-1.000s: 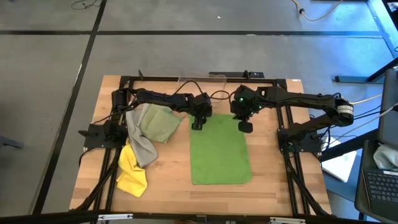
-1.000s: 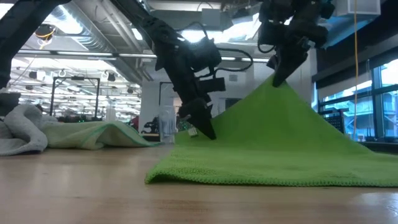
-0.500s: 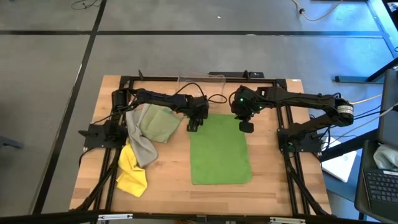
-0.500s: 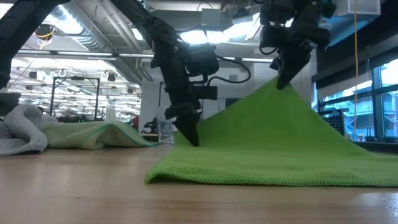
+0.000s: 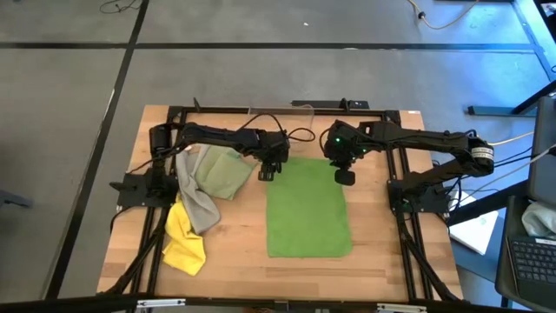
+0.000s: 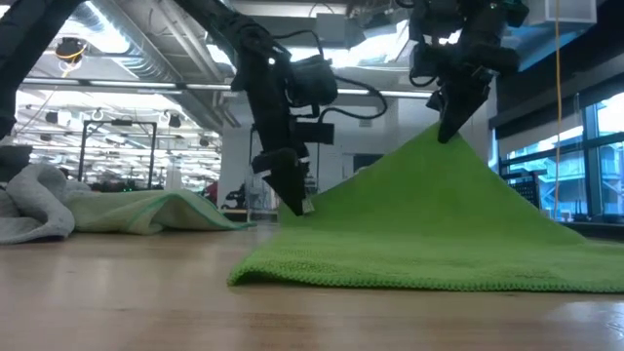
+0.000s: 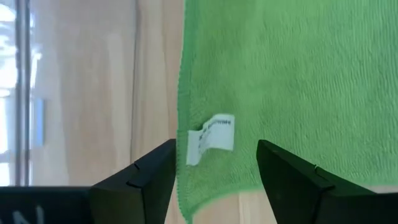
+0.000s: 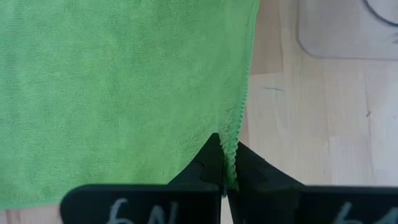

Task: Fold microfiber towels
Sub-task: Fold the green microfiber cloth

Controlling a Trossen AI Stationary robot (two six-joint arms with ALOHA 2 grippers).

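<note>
One green towel [image 5: 308, 213], rt corner raised.

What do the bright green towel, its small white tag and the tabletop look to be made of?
Bright green towel: soft matte fabric, likely microfiber; fine looped pile, stitched edge, drapes from the right gripper.
White tag: thin woven or printed label, curled; exact material unclear.
Tabletop: light wood, smooth finish; plank seams and grain show.

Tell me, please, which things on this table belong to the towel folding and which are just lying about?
Job: green towel, pinched at a corner by the right gripper; left gripper, open at its tagged corner; sage towel; grey towel; yellow towel.
Lying about: clear bin.
</note>
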